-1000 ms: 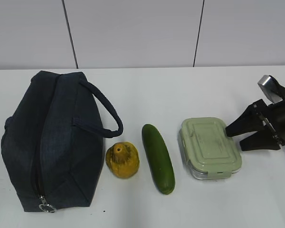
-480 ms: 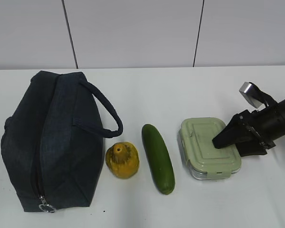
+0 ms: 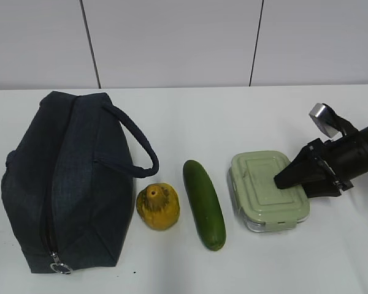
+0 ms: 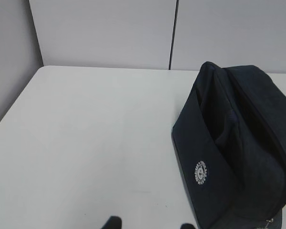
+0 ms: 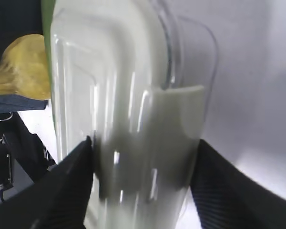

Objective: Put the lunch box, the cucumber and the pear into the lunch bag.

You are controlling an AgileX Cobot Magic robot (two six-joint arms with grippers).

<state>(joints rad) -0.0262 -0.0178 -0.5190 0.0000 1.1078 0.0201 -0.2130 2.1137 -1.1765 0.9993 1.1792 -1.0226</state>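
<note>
The lunch box (image 3: 260, 184), clear with a sage-green lid, lies on the white table at the right. My right gripper (image 3: 292, 187) is at its right end, one finger over the lid and one on the near side. In the right wrist view its fingers press both sides of the lunch box (image 5: 124, 86). The cucumber (image 3: 203, 203) lies left of the box, and the pear (image 3: 158, 206) left of the cucumber. The navy lunch bag (image 3: 61, 184) stands at the left, unzipped. My left gripper (image 4: 150, 224) is open and empty above bare table, left of the lunch bag (image 4: 238, 143).
The bag's loop handle (image 3: 138, 144) arches toward the pear. The silver zipper pull (image 3: 60, 267) hangs at the bag's near end. The pear (image 5: 24, 67) shows beyond the box in the right wrist view. A grey wall stands behind the table.
My right gripper moved left from beside the lunch box onto its right end. In the last half second the box shifted slightly left. The left side is unchanged.
</note>
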